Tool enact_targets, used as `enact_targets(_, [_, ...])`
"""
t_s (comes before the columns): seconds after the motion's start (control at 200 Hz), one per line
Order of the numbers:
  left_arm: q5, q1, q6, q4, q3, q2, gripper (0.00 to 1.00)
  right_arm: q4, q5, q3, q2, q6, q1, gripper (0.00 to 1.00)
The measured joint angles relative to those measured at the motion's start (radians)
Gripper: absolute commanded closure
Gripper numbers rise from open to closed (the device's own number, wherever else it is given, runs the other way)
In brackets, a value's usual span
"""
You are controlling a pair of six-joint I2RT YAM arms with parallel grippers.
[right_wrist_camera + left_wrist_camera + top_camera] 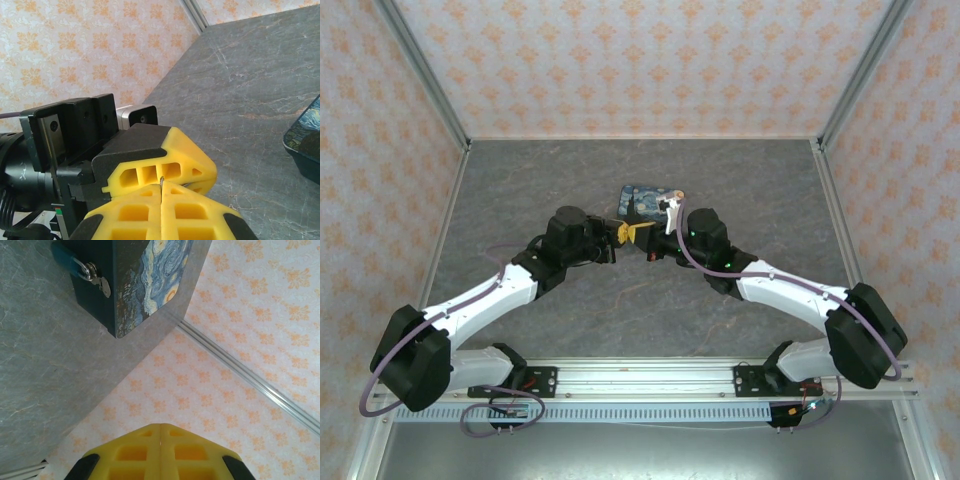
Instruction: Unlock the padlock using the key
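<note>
Left wrist view: padlock (64, 255), seemingly light, rigid, apt to swing, hangs on the tin (145, 280) well ahead-left of the left gripper (160, 432), fingers pressed together on what is likely the key; steady it by its teal body; right gripper (161, 196) pinches a thin metal sliver, likely the key (161, 181).

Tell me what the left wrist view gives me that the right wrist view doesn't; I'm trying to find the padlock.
Left wrist: the padlock, at the silver latch on the side of the tin, and the left gripper with its fingers closed together.
Right wrist: the right gripper, closed on a thin metal sliver that is likely the key, with the left gripper directly ahead of it.
Both: the swirl-painted tin, the grey table and the patterned wall.
</note>
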Motion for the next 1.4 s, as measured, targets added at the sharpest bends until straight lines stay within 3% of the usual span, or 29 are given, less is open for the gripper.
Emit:
enact_targets(0.07, [-0.005,0.000,0.019,-0.004,0.000,0.000,1.00,-0.014,0.006,0.000,-0.006,0.000,0.000,0.99])
enact_targets(0.225, [-0.063,-0.006,0.154,-0.100,0.038,-0.032,1.00,-0.048,0.018,-0.016,-0.047,0.013,0.009,0.67])
enact_targets(0.385, [-0.212,-0.006,0.418,-0.212,0.111,-0.131,1.00,-0.074,0.043,-0.029,-0.116,0.039,0.006,0.48])
enact_targets(0.606, [-0.287,-0.006,0.826,-0.113,0.119,-0.236,1.00,0.045,-0.041,-0.089,-0.163,0.187,-0.049,0.32])
enact_targets(0.746, [-0.237,-0.006,1.023,0.060,0.069,-0.238,1.00,0.208,-0.114,-0.117,-0.159,0.312,-0.055,0.30])
enact_targets(0.946, [-0.131,-0.027,1.180,0.243,0.052,-0.227,1.00,0.420,-0.181,-0.093,-0.108,0.433,-0.053,0.31])
enact_targets(1.111, [-0.079,-0.058,1.241,0.321,0.060,-0.227,1.00,0.504,-0.200,-0.040,-0.050,0.474,-0.040,0.32])
enact_targets(1.401, [-0.069,-0.070,1.265,0.353,0.066,-0.227,1.00,0.567,-0.210,0.019,-0.014,0.509,-0.032,0.45])
